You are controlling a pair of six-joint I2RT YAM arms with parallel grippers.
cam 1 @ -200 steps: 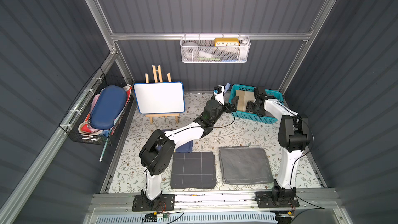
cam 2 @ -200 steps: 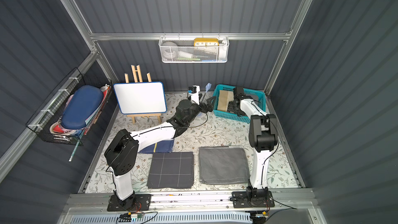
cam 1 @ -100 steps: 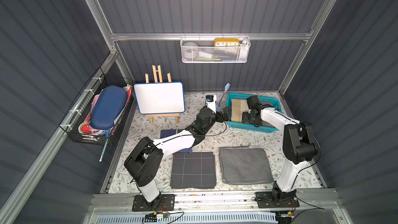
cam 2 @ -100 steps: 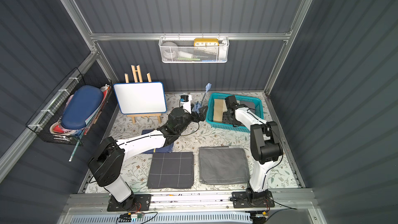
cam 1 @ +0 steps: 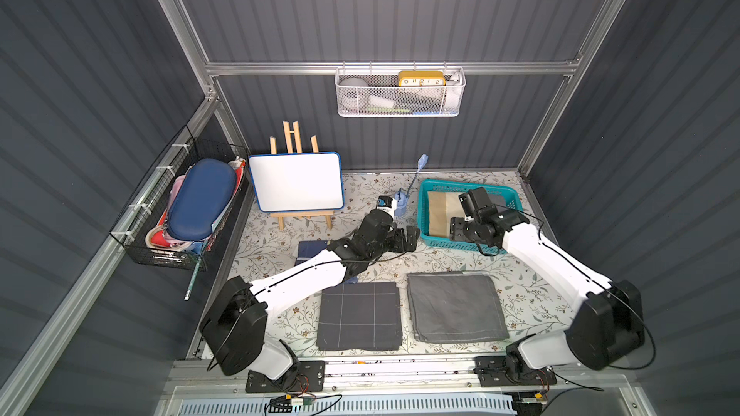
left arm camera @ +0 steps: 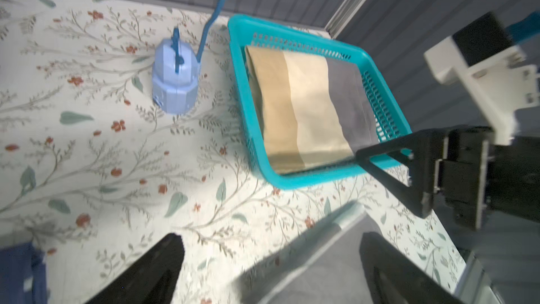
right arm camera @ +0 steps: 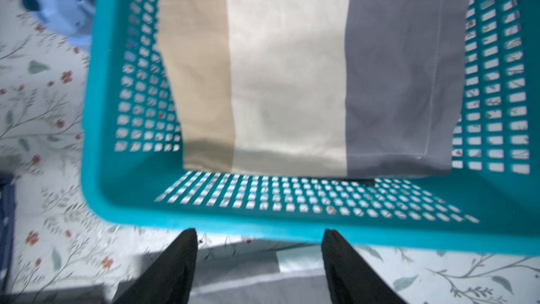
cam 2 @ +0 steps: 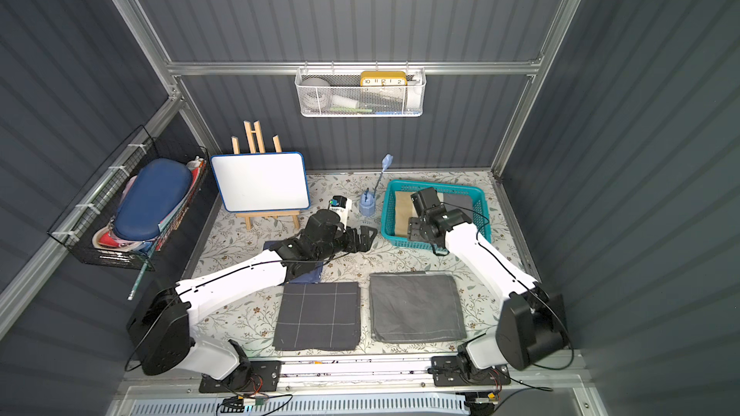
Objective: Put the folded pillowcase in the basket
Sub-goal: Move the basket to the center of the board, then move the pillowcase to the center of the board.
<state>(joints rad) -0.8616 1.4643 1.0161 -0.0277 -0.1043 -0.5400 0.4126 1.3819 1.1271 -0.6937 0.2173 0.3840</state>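
Walls (cam 1: 400, 2) were dark grey ribbed panels on three sides, held by aluminium frame bars (cam 1: 280, 68). The table had a floral cover (cam 1: 268, 246), cream with green leaves and small red flowers.

The teal basket (cam 1: 423, 230) sat at the back right of the cover, near the right wall corner. The pillowcase (cam 1: 439, 210), folded and striped tan, cream and grey, lay flat on the basket floor and covered most of it.

The right gripper (right arm camera: 258, 232) had its jaws apart with nothing between them. Its fingertips were by the basket's front rim, clear of the pillowcase. The left gripper (cam 1: 408, 238) had its jaws spread wide and empty. It was well above bare cover, just beside the basket's left wall.

A grey cloth (cam 1: 456, 306) and a dark checked cloth (cam 1: 360, 316) lay flat side by side at the front, with a narrow gap between them. A navy cloth (cam 1: 310, 252) lay partly under the left arm.

A whiteboard (cam 1: 296, 186) stood on a wooden easel (cam 1: 292, 142) at the back left. A light blue holder (cam 1: 401, 208) with a blue stick (cam 1: 416, 176) in it stood between the easel and the basket.

A white mesh bin (cam 1: 400, 104) hung from the back rail with a yellow clock (cam 1: 421, 78) inside. A black wire rack (cam 1: 168, 250) on the left wall held a blue case (cam 1: 200, 198) and other items too jumbled to name.
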